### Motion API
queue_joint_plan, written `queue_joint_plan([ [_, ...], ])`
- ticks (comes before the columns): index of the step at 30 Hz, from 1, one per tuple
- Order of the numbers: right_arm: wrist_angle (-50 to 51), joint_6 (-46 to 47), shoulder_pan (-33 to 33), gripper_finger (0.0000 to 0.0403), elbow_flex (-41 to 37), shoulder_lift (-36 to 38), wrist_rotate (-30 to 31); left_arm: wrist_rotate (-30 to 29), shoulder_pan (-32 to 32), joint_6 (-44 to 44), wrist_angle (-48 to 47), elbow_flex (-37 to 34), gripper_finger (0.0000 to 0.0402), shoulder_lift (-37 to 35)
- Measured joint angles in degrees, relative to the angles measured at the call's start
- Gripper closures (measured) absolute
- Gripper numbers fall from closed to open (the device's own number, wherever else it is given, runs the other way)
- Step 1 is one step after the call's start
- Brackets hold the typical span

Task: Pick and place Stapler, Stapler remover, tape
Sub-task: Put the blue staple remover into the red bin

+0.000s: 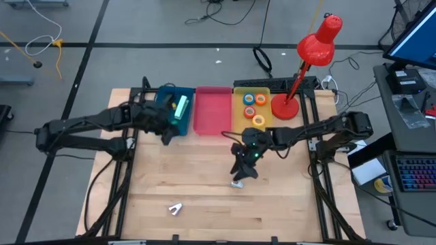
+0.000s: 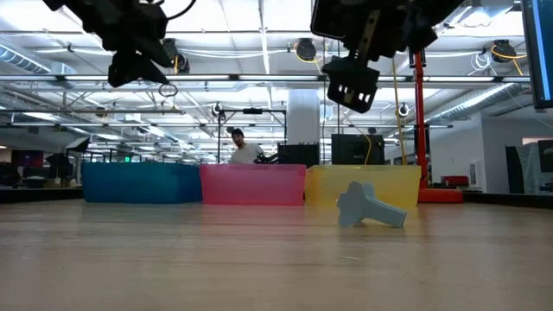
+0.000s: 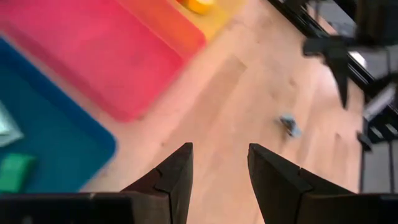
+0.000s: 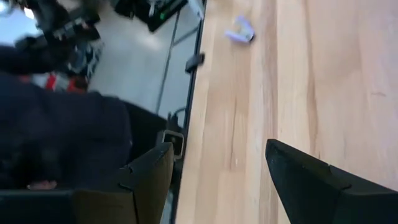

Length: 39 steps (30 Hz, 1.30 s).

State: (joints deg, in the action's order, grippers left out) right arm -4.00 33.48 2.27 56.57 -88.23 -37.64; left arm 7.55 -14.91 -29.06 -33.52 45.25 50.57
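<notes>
Wooden table (image 1: 204, 184) with three bins along the back edge. Sitting in the blue bin (image 1: 165, 95) is the green stapler (image 1: 180, 107), long axis running front to back. Next come the pink bin (image 1: 212, 111) and yellow bin (image 1: 240, 102) with tape rolls (image 1: 255, 107). Out front lies the little stapler remover (image 1: 176, 208), which way it points I can't tell. Left gripper (image 1: 165, 135) hovers beside the blue bin, fingers partly spread, holding nothing. Right gripper (image 1: 240, 171) hangs mid-table, fingers wide apart, over a small grey piece (image 1: 237, 183).
</notes>
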Motion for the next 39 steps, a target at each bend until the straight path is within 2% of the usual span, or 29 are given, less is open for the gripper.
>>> queue_joint_plan([
  [3,2.3,-2.7,1.5,0.0151,0.0,0.0,1.1,-0.2,3.8,-1.1,0.0,0.0,0.025,0.0],
  [12,17.1,-6.1,4.5,0.0151,0.0,0.0,15.5,-9.9,13.9,-5.7,0.2,0.0,0.0249,0.0],
  [22,17.8,-3.7,6.6,0.0151,-1.8,0.0,22.5,-19.4,21.3,-9.0,0.8,0.0,0.0249,1.1],
  [26,17.6,-2.7,6.5,0.0151,-3.0,0.0,22.9,-21.0,23.0,-9.3,1.3,0.0,0.0249,3.6],
  [33,13.3,-3.2,6.6,0.0151,-4.7,0.0,23.1,-20.6,24.0,-8.3,8.4,0.0,0.025,10.1],
  [39,11.4,-3.3,6.4,0.0151,-5.8,-2.7,24.2,-19.6,24.0,-8.4,8.5,0.0,0.025,12.0],
])
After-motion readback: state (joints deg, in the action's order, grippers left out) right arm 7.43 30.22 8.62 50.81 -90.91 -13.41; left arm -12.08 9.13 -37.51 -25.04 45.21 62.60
